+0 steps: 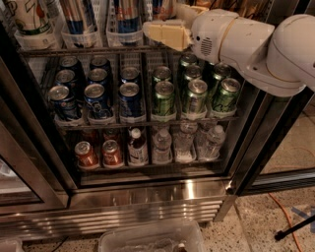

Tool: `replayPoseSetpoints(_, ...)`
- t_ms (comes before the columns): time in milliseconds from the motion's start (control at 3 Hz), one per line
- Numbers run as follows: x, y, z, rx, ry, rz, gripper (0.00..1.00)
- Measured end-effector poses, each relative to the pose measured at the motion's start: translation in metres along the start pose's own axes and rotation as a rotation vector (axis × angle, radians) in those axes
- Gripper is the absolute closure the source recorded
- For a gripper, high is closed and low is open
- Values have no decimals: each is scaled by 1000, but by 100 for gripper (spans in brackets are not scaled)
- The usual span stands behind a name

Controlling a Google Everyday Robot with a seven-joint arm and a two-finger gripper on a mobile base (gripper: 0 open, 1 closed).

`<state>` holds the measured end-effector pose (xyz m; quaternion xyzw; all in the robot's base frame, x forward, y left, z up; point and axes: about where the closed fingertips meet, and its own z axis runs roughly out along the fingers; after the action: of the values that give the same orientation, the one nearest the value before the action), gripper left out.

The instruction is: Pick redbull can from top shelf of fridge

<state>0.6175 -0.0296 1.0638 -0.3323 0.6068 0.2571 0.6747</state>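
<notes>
Tall blue and silver redbull cans (127, 14) stand in clear plastic lane bins on the top shelf (88, 50) of the fridge (147, 197); their tops are cut off by the frame's edge. My gripper (166, 20) is at the front of the top shelf, right of centre. Its cream fingers (167, 34) stand apart and hold nothing. One more redbull can (158, 7) shows just above the lower finger, partly hidden by it. I cannot tell whether the fingers touch it.
The middle rack holds short dark-blue cans (98, 96) on the left and green cans (194, 96) on the right. The bottom rack holds red cans (87, 153) and bottles (162, 145). A clear plastic tub (152, 238) sits on the floor in front. An orange cable (288, 216) lies at the right.
</notes>
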Motion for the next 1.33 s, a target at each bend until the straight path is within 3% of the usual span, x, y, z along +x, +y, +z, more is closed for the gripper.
replayPoseSetpoints(667, 4, 0, 15, -26, 7, 24, 34)
replayPoseSetpoints(1000, 4, 0, 16, -31, 7, 28, 47)
replayPoseSetpoints(1333, 4, 0, 16, -31, 7, 28, 68)
